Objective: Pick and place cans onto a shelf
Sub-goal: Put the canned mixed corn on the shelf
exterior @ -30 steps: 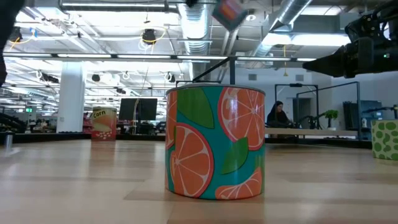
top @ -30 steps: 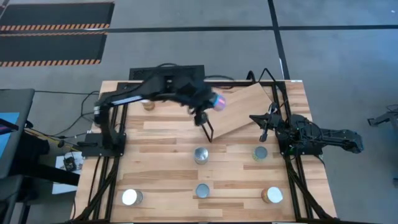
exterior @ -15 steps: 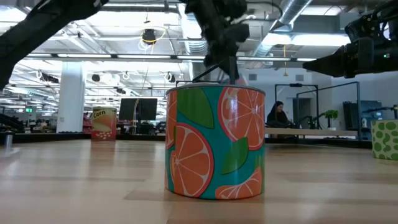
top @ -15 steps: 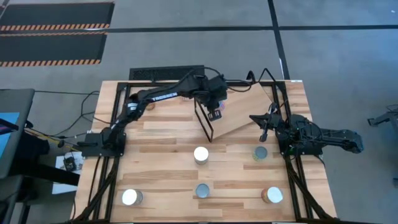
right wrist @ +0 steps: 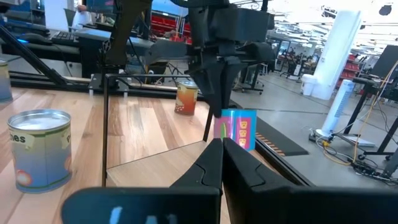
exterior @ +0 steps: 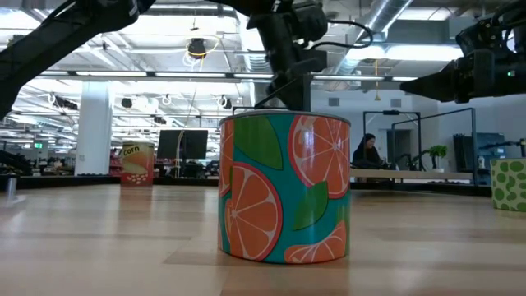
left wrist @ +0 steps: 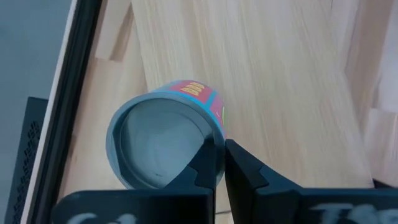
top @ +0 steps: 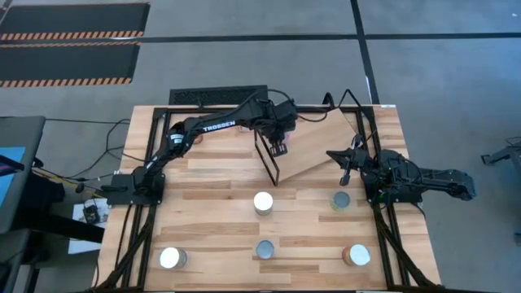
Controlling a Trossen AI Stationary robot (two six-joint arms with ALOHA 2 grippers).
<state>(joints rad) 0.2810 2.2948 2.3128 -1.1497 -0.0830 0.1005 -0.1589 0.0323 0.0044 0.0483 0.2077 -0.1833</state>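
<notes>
My left gripper (top: pixel 278 143) reaches over the tilted light-wood shelf (top: pixel 321 142), just past its black wire frame (top: pixel 269 163). It is shut on a can with a grey top and a blue and pink label (left wrist: pixel 163 138), which also shows in the right wrist view (right wrist: pixel 236 129). My right gripper (top: pixel 345 168) is shut and empty, by the shelf's right near edge. Several more cans stand upright on their bases on the table, among them a white-topped can (top: pixel 263 202), a can near my right gripper (top: pixel 341 199) and a can near the front (top: pixel 265 250). My left gripper pinches the can's top rim (left wrist: pixel 213 138) at one side, one finger (left wrist: pixel 202 167) over the recessed top and the other outside the wall. The fingers come from above, pointing down. The can is upright at the shelf board; whether its base rests on it, I cannot tell.
Two cans (top: pixel 172 258) (top: pixel 356 255) stand near the table's front corners and one (top: pixel 194 138) at the far left by my left arm. In the low view an orange-patterned can (exterior: pixel 284 189) stands close. A person (exterior: pixel 366 152) sits in the room behind.
My left gripper has gone toward the table's back edge and down, over the wire frame onto the shelf board, still shut on the can. The can, tilted and high a second ago, now stands upright at the board.
</notes>
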